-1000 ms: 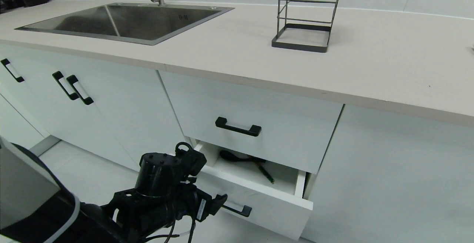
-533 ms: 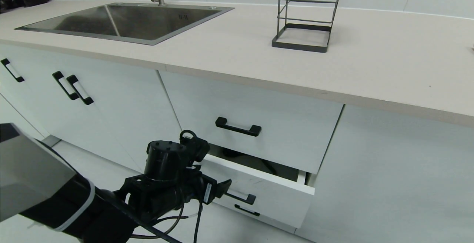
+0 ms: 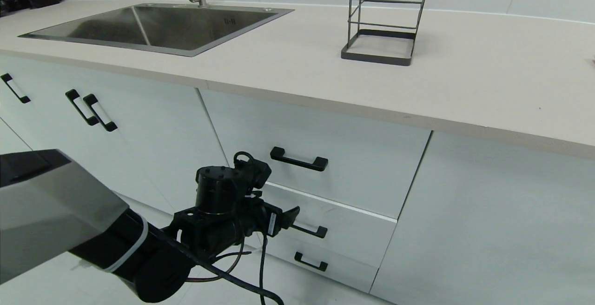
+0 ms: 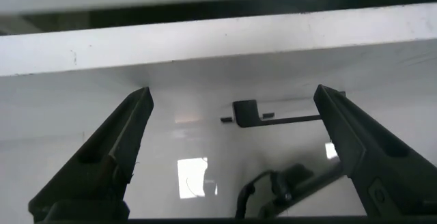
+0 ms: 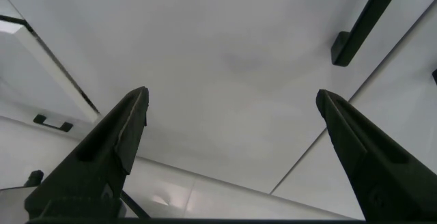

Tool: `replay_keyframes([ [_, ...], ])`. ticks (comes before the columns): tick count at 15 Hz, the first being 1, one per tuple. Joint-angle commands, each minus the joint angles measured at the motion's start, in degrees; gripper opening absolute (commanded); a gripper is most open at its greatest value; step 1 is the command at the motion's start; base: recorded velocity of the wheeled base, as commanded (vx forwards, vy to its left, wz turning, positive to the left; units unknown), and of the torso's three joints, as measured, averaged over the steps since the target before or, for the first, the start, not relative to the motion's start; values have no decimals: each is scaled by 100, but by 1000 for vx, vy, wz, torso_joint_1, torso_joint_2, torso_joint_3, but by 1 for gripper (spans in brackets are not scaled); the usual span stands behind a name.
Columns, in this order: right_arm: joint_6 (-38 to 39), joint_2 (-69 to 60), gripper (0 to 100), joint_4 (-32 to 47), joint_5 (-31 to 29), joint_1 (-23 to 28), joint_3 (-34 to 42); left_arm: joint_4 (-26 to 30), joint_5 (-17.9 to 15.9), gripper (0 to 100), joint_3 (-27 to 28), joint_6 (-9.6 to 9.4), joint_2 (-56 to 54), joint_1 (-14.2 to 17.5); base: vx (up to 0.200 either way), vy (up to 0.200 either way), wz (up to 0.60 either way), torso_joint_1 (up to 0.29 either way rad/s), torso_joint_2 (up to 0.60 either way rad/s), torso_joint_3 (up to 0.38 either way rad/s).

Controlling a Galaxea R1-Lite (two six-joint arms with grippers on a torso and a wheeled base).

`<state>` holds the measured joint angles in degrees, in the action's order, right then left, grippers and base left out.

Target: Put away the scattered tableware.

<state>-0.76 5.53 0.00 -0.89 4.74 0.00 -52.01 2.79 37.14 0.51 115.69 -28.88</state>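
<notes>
Fingers first: left fingers (image 4: 113, 159) spread wide, nothing held, tips close to a glossy white drawer front (image 4: 205, 46). Contact with that front: cannot tell. A black bar handle (image 4: 276, 117) lies between them in the left wrist view; which drawer's, cannot tell.

Head view: left fingers (image 3: 292, 212) just beside the left end of the bar handle on the white middle drawer (image 3: 346, 230). Black wrist sits behind them. Left arm (image 3: 139, 258) is low, stretched forward from lower left, roughly level. Middle drawer shut, flush with the fronts above and below it.

Position of tableware: cannot tell, drawer inside hidden.

Right fingers (image 5: 102, 159) also spread wide, empty, facing white cabinet fronts (image 5: 225, 67).

Above: beige table (image 3: 302, 72), steel sink (image 3: 200, 26) set into it, dark wire rack (image 3: 376, 60) upright to the sink's right.
</notes>
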Motion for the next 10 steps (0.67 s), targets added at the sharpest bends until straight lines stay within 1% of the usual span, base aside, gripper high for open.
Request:
replay_keyframes([
  [1,-4,9,100,0,1,0,0,-20,-7,100,38,2,94,14,0,0,0,0,0,0],
  [4,5,9,100,0,1,0,0,-47,-7,100,-5,-7,41,67,0,0,0,0,0,0],
  [7,-4,9,100,0,1,0,0,-266,-7,100,-313,-7,-117,67,0,0,0,0,0,0],
  [8,5,9,100,0,1,0,0,-354,-7,100,-709,-25,-407,23,0,0,0,0,0,0],
  [10,5,9,100,0,1,-8,0,-363,-7,100,-1315,-34,-1163,-92,0,0,0,0,0,0],
])
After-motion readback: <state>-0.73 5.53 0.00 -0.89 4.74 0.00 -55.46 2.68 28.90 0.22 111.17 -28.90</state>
